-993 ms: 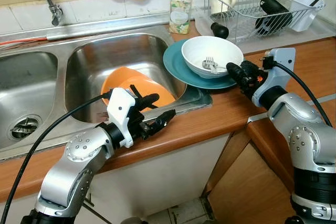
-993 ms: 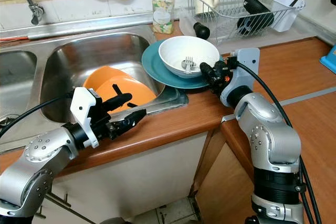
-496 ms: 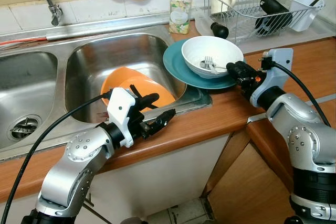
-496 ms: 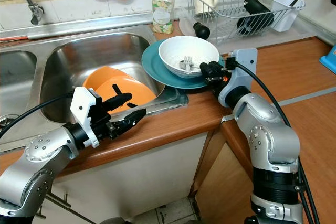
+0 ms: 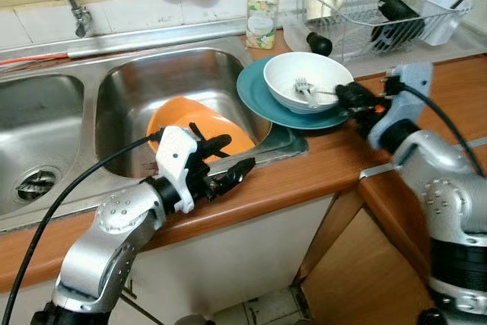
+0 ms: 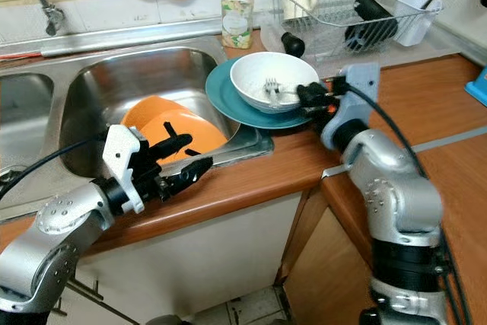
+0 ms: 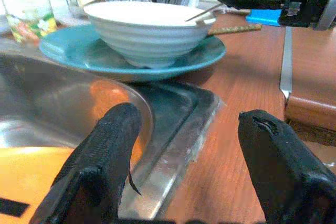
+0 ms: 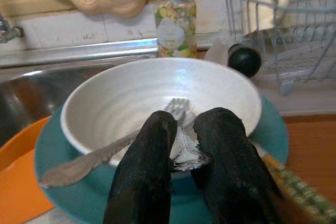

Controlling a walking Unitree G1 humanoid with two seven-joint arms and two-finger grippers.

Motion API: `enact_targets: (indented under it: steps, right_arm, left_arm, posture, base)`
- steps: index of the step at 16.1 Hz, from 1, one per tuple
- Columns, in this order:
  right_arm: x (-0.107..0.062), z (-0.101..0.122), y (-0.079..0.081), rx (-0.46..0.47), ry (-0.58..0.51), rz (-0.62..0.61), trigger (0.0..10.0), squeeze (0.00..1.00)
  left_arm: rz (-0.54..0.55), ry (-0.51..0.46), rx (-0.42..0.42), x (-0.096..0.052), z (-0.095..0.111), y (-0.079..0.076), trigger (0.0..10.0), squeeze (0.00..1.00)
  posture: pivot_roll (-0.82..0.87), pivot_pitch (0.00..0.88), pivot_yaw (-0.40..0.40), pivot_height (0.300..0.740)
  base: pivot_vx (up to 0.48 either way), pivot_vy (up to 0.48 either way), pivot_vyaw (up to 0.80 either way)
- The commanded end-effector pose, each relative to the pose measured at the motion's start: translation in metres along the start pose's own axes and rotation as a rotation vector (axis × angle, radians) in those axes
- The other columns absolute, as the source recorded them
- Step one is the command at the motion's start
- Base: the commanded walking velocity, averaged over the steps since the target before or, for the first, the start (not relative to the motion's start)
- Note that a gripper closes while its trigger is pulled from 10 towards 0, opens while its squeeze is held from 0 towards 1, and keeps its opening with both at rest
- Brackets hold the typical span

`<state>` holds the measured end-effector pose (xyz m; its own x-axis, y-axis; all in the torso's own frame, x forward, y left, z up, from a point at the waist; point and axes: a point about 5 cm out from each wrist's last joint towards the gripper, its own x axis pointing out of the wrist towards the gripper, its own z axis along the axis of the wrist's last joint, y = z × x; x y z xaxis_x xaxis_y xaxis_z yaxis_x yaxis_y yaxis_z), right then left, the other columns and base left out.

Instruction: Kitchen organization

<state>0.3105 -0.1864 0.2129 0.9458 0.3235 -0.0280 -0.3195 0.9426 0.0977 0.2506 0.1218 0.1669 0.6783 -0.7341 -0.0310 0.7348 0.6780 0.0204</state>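
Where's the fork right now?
The fork lies inside the white bowl on the teal plate, just right of the sink basin, with the right claw at the bowl's rim by its handle.

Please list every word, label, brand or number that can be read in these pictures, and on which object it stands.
None can be read.
Soap bottle: a floral label, its print too small and blurred to read.
Blue object at the counter edge: no legible print.
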Motion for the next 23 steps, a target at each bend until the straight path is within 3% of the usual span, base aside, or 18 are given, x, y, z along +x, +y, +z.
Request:
enact_targets:
  steps: [1, 4, 9, 11, 13, 17, 19, 20, 21, 23]
  right_arm:
    - [-0.001, 0.018, 0.0, -0.072, -0.055, -0.003, 0.0, 0.0]
    - [-0.002, 0.026, 0.002, -0.19, -0.043, 0.027, 0.0, 0.0]
    - [-0.001, 0.041, 0.008, -0.25, -0.105, 0.036, 0.0, 0.0]
    - [0.0, 0.05, 0.021, -0.115, -0.166, 0.111, 0.0, 0.0]
    - [-0.001, 0.051, 0.038, -0.076, -0.164, 0.213, 0.0, 0.0]
    - [-0.005, 0.036, 0.07, -0.104, -0.082, 0.408, 0.0, 0.0]
    - [-0.005, 0.033, 0.075, -0.101, -0.061, 0.421, 0.0, 0.0]
    - [-0.005, 0.032, 0.078, -0.097, -0.051, 0.428, 0.0, 0.0]
    - [-0.005, 0.032, 0.079, -0.097, -0.05, 0.431, 0.0, 0.0]
    - [-0.005, 0.032, 0.083, -0.091, -0.047, 0.447, 0.0, 0.0]
  left_arm:
    - [-0.005, 0.003, 0.032, 0.002, 0.003, 0.001, 10.0, 0.0]
    - [-0.012, 0.04, 0.096, 0.003, 0.001, 0.003, 10.0, 0.0]
    - [0.025, -0.007, 0.179, 0.008, 0.011, 0.009, 10.0, 0.0]
    - [0.026, -0.061, 0.233, 0.015, 0.019, 0.009, 10.0, 0.0]
    - [0.014, -0.103, 0.306, 0.023, 0.026, 0.008, 10.0, 0.0]
    - [0.058, -0.153, 0.504, 0.04, 0.039, 0.019, 10.0, 0.0]
    - [0.058, -0.163, 0.538, 0.045, 0.041, 0.022, 9.9, 0.0]
    - [0.058, -0.177, 0.573, 0.05, 0.044, 0.023, 4.0, 0.0]
    - [0.056, -0.178, 0.584, 0.051, 0.044, 0.024, 3.8, 0.0]
    - [0.047, -0.17, 0.619, 0.055, 0.043, 0.025, 1.1, 0.0]
  posture:
    - [-0.04, 0.0, 0.033, 0.74]
    - [-0.04, 0.0, 0.034, 0.74]
    - [-0.03, 0.0, 0.034, 0.74]
    - [-0.04, 0.0, 0.031, 0.74]
    - [-0.04, 0.0, 0.033, 0.74]
    - [-0.04, 0.0, 0.033, 0.74]
    - [-0.04, 0.0, 0.033, 0.74]
    - [-0.05, 0.0, 0.038, 0.74]
    - [-0.05, 0.0, 0.038, 0.74]
    - [-0.05, 0.0, 0.041, 0.74]
  base:
    - [0.0, 0.0, 0.0]
    - [0.0, 0.0, 0.0]
    - [0.0, 0.0, 0.0]
    - [0.0, 0.0, 0.0]
    - [0.0, 0.0, 0.0]
    - [0.0, 0.0, 0.0]
    - [0.0, 0.0, 0.0]
    - [0.0, 0.0, 0.0]
    - [0.0, 0.0, 0.0]
    - [0.0, 0.0, 0.0]
